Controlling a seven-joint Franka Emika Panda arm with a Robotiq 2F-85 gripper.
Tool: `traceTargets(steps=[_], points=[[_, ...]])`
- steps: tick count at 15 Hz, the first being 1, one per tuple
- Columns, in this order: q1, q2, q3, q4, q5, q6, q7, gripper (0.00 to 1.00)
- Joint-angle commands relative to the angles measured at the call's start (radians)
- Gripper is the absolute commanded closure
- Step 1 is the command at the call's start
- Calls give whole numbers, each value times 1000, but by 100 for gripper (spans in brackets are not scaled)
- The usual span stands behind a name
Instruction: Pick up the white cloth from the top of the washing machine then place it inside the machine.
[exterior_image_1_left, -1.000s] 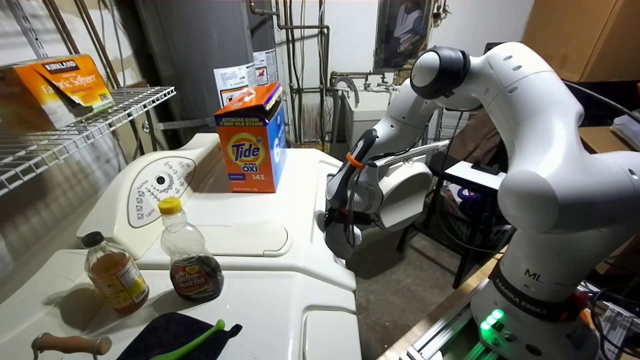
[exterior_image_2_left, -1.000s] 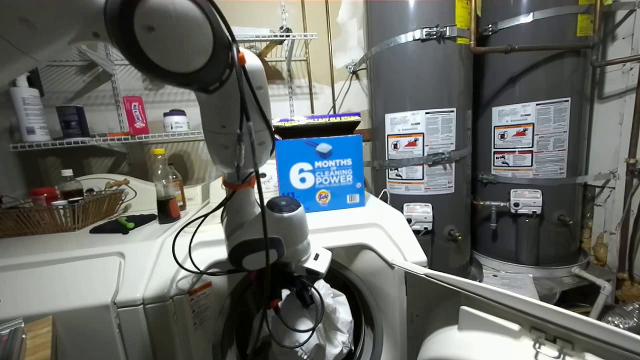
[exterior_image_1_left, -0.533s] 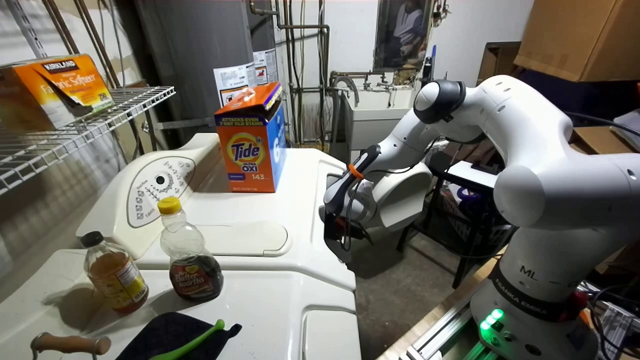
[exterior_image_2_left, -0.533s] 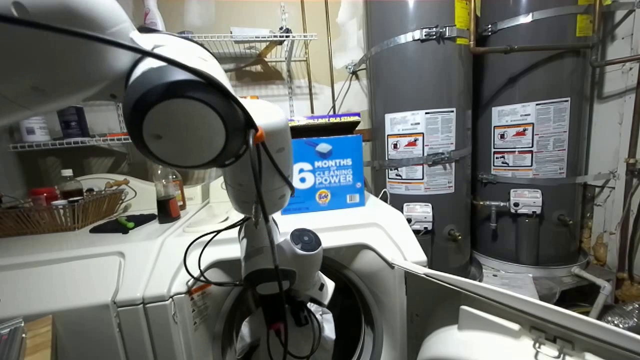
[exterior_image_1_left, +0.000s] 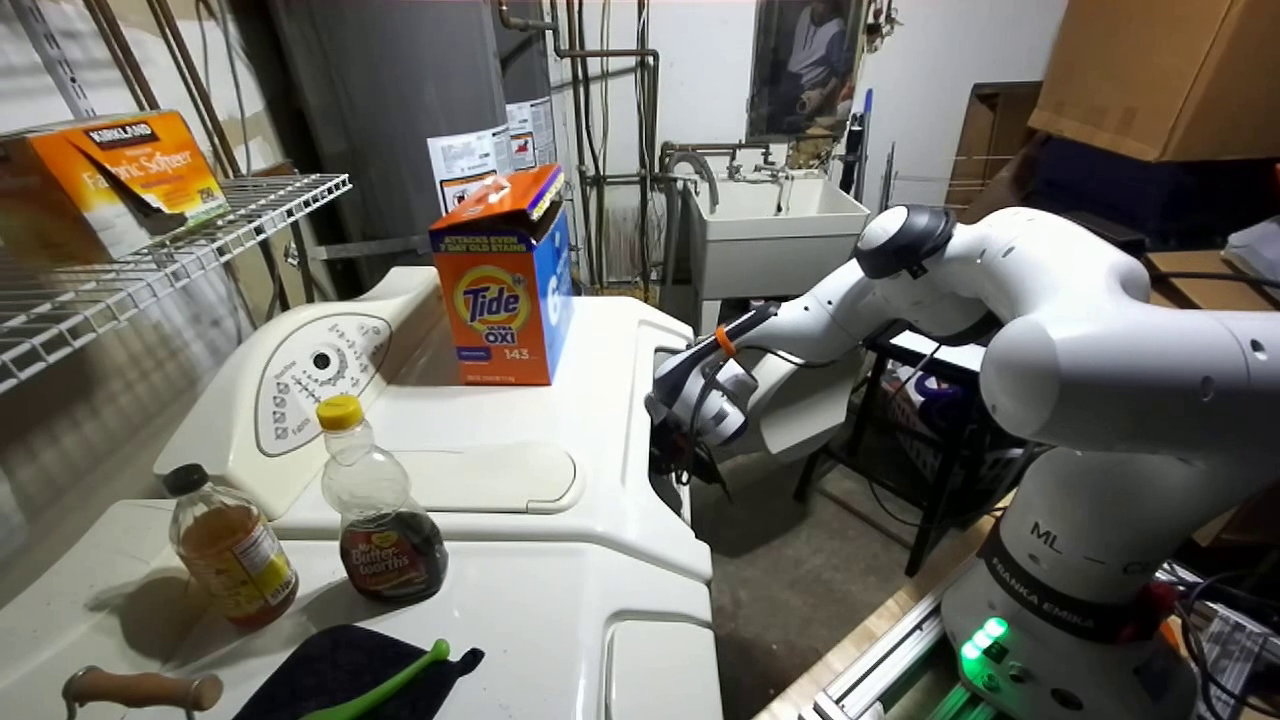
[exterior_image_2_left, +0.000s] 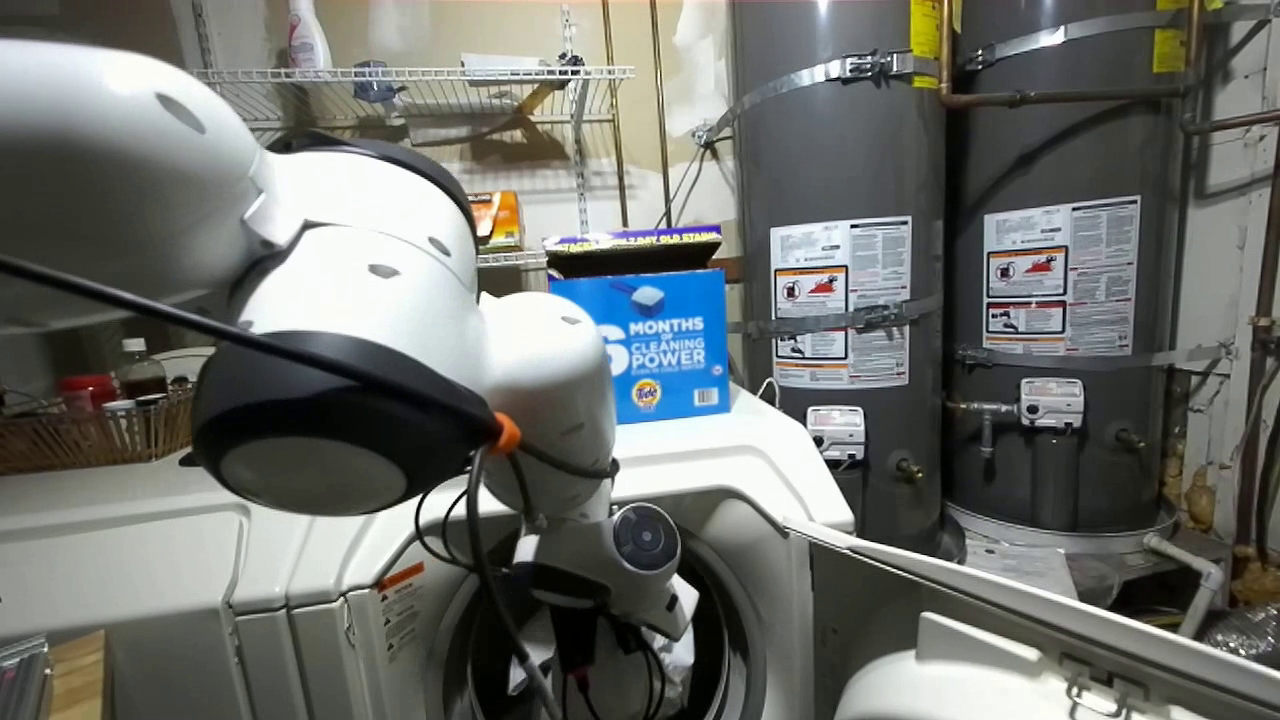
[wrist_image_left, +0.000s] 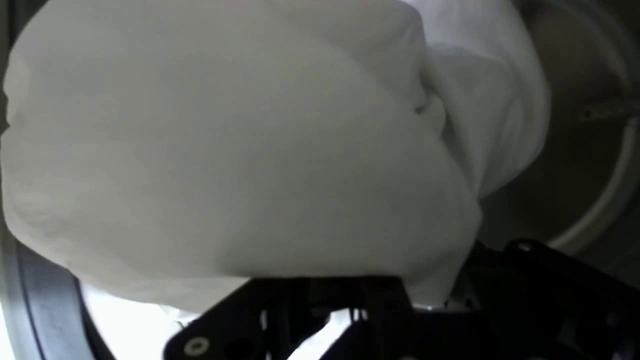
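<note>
in an exterior view the white cloth (exterior_image_2_left: 680, 655) showed only as pale patches around the gripper (wrist_image_left: 360, 295), within the round opening (exterior_image_2_left: 745, 640) of the washing machine (exterior_image_1_left: 600, 400); how deep it sat could not be told. the wrist view, by contrast, was mostly cloth, with its folds and a dim curved rim (wrist_image_left: 602, 215) at right. the cloth's lower edge covered the fingertips, so i could not tell whether they were spread or pinching it. in an exterior view the syrup bottle (exterior_image_1_left: 385, 540), the dark-capped bottle (exterior_image_1_left: 235, 560) and the control panel (exterior_image_1_left: 325, 385) were plain; in an exterior view so was the wicker basket (exterior_image_2_left: 90, 440). the detergent box (exterior_image_1_left: 495, 310) stood on the machine in both exterior views, a different face to each. across the wrist view the cloth's long axis ran roughly left to right, a blunt rounded end toward the left edge, a folded lobe toward the upper right; its top ran out of the frame.
</note>
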Motion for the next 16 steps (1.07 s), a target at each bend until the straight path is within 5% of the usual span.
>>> traceTargets(steps=[1, 3, 9, 14, 16], points=[[-28, -7, 126, 31, 213, -16, -262, 95], [-4, -25, 156, 76, 362, -69, -403, 95], [173, -38, -26, 259, 732, -362, -688, 95], [381, -42, -229, 403, 916, -541, -718, 95], [408, -37, -259, 421, 932, -561, -709, 95]])
